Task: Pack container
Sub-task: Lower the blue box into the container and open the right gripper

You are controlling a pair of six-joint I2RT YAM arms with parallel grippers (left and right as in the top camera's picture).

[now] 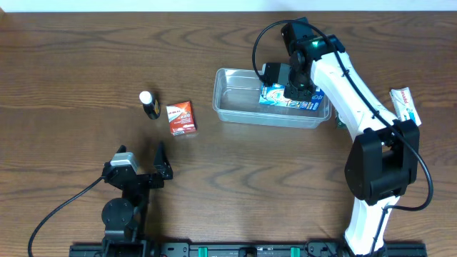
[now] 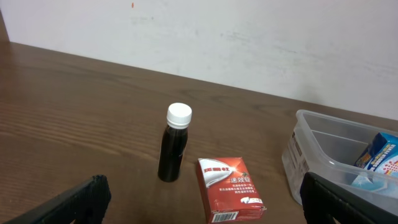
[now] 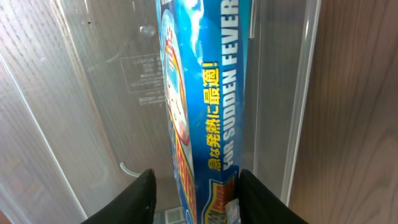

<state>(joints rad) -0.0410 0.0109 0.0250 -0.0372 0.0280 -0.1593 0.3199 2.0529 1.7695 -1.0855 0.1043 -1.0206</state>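
Observation:
The clear plastic container (image 1: 228, 107) lies at the table's centre right, and its near end (image 2: 311, 149) shows in the left wrist view. A blue box (image 1: 273, 96) stands on edge inside it, along the front wall. My right gripper (image 1: 296, 89) reaches down into the tub and straddles the blue box (image 3: 205, 93). Its jaws (image 3: 196, 186) are open: the right finger (image 3: 255, 193) is against the box, while the left finger (image 3: 140, 193) stands clear of it. My left gripper (image 1: 139, 158) hovers at the front left, wide open and holding nothing.
A small red carton (image 1: 181, 118) lies flat left of the container, with a dark bottle with a white cap (image 1: 148, 103) upright beside it. Both sit just ahead of the left gripper (image 2: 204, 186). A white and red tube (image 1: 405, 106) lies at the far right.

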